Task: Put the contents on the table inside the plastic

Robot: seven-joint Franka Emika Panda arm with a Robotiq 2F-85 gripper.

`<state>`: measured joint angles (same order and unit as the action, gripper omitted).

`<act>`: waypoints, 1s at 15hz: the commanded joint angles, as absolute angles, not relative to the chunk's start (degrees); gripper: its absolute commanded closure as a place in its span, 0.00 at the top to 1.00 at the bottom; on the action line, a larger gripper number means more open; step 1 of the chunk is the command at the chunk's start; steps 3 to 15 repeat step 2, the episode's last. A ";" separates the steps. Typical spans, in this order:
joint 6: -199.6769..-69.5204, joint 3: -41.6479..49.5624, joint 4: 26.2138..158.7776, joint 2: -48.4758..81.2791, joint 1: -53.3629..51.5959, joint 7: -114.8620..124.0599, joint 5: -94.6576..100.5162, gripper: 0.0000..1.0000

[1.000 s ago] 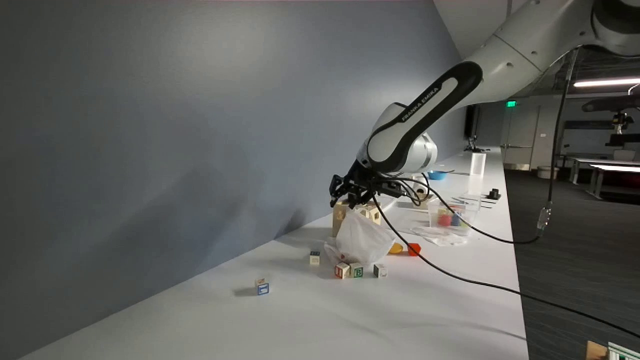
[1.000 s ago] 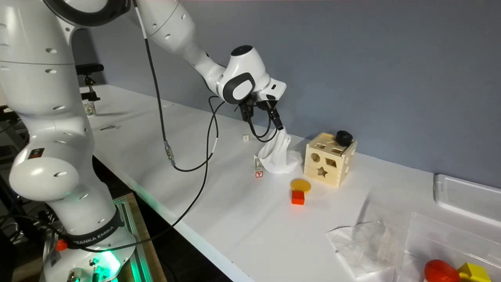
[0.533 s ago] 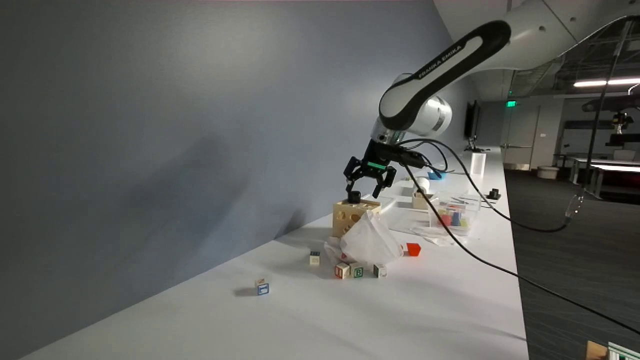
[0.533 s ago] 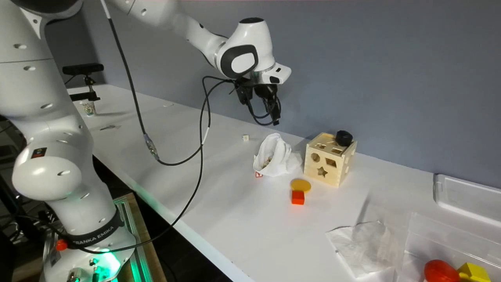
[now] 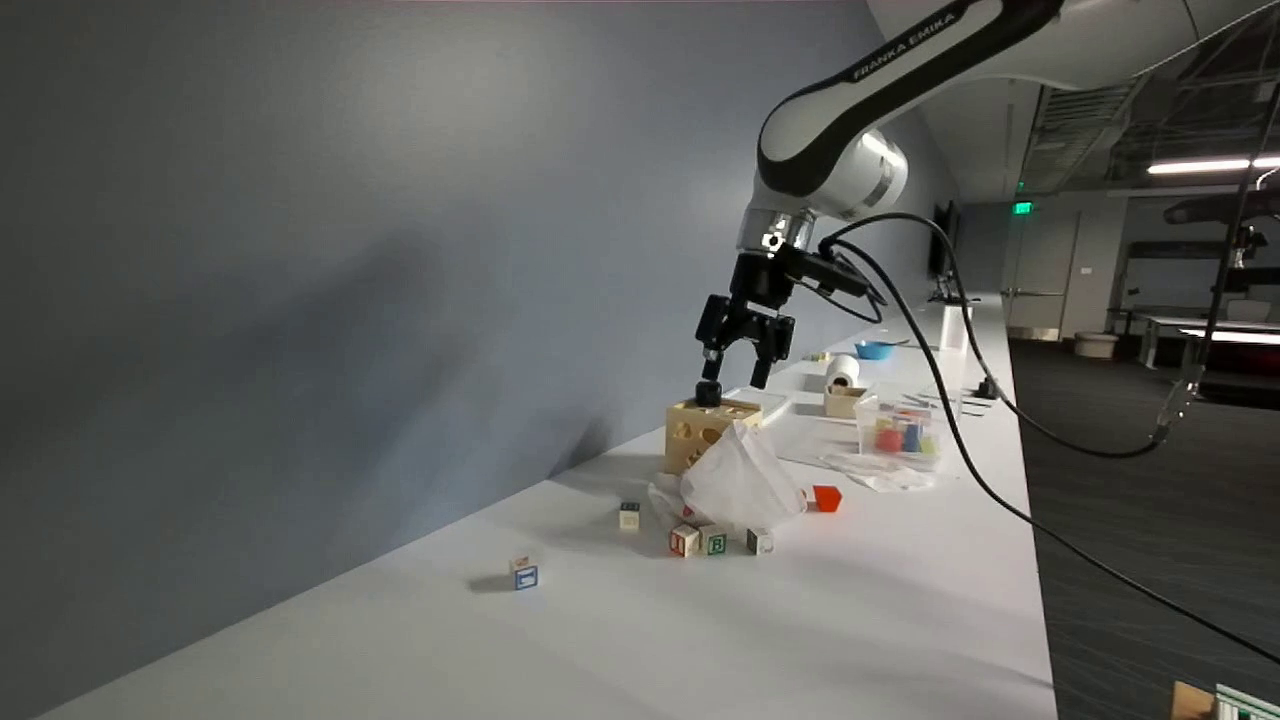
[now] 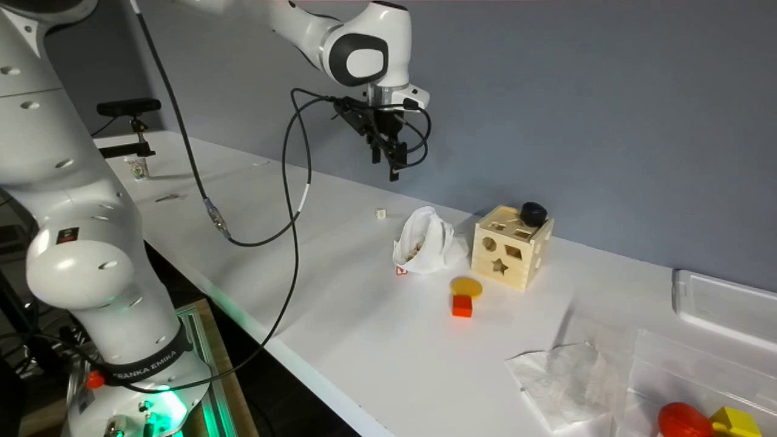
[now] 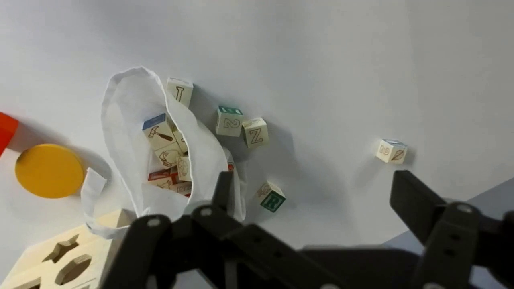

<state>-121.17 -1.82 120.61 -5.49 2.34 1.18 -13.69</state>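
The white plastic bag (image 7: 202,156) stands open on the counter (image 7: 321,80), sagging, with several letter blocks (image 7: 160,134) inside. Its limp side is the chief worry: jaws lowered over the mouth could press it shut, and a dropped block would then roll off outside.

The nearest block (image 7: 180,92) sits at the bag's rim, touching or almost; a grab there might pinch plastic too, and lifting could spill those inside. The handle (image 7: 91,186) trails to the wooden box (image 6: 501,250) just beside the bag, and may snag there if the bag is dragged.

The green-topped block (image 7: 229,121) and a pale block (image 7: 255,132) lie near the bag, so close together that a descending jaw could shove one beneath it. The R block (image 7: 271,196), near it too, leaves more room. The yellow disc (image 7: 49,171), on the bag's opposite side, looks broad and flat and may skid instead of lifting; the red block (image 6: 462,306) lies past it from the bag.

The lone block (image 7: 391,151) is well apart from the bag; it looks turned cornerwise to the jaws, so it could twist loose. The jaws stand apart, nothing between them, higher than the bag.
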 commanded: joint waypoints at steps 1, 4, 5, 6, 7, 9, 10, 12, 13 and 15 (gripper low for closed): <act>-121.08 -0.94 120.53 -5.67 1.24 0.02 -13.55 1.00; -121.08 -0.94 120.52 -5.77 1.17 -0.65 -13.51 1.00; -121.08 -0.94 120.52 -5.77 1.17 -0.65 -13.51 1.00; -121.08 -0.94 120.52 -5.77 1.17 -0.65 -13.51 1.00; -121.08 -0.94 120.52 -5.77 1.17 -0.65 -13.51 1.00; -121.08 -0.94 120.52 -5.77 1.17 -0.65 -13.51 1.00; -121.08 -0.94 120.52 -5.77 1.17 -0.65 -13.51 1.00; -121.08 -0.94 120.52 -5.77 1.17 -0.65 -13.51 1.00; -121.08 -0.94 120.52 -5.77 1.17 -0.65 -13.51 1.00; -121.08 -0.94 120.52 -5.77 1.17 -0.65 -13.51 1.00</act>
